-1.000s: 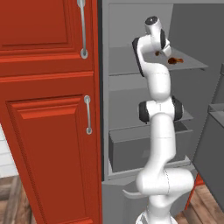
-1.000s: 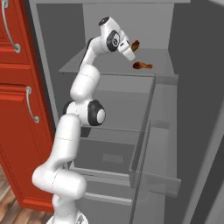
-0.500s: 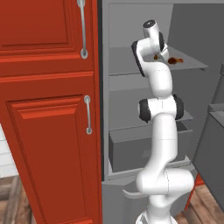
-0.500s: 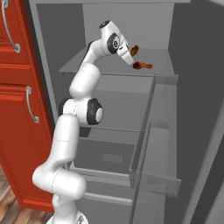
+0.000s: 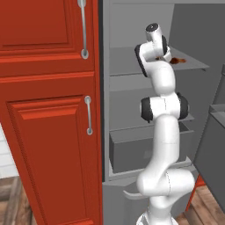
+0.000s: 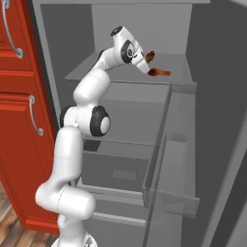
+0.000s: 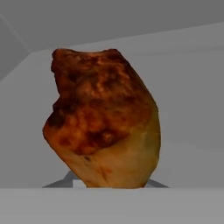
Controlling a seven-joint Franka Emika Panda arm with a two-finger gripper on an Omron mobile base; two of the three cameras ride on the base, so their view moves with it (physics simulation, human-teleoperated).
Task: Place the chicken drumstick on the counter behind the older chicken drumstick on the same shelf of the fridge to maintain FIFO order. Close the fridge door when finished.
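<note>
My gripper [image 6: 144, 61] reaches into the open grey fridge [image 5: 132, 26] over its upper shelf [image 6: 91, 72] and is shut on a chicken drumstick [image 6: 150, 56]. In the hand view this drumstick [image 7: 103, 118] stands right in front of the camera, dark reddish end up, pale end down between the jaws. The older chicken drumstick [image 6: 159, 73] lies on the same shelf, just in front of and below the held one, near the shelf's right front edge. From the left base view it [image 5: 178, 60] shows past the arm, on the shelf [image 5: 127, 61].
A grey drawer [image 5: 132, 149] sits low in the fridge under a lower shelf [image 6: 130, 130]. The fridge door [image 6: 226, 120] stands open at the right. Red cabinets [image 5: 48, 110] with metal handles flank the fridge on the left. The shelf's back and left are bare.
The hand has dipped slightly toward the shelf with the drumstick still in its grip. The drumstick lying on the shelf has shifted slightly to the right.
</note>
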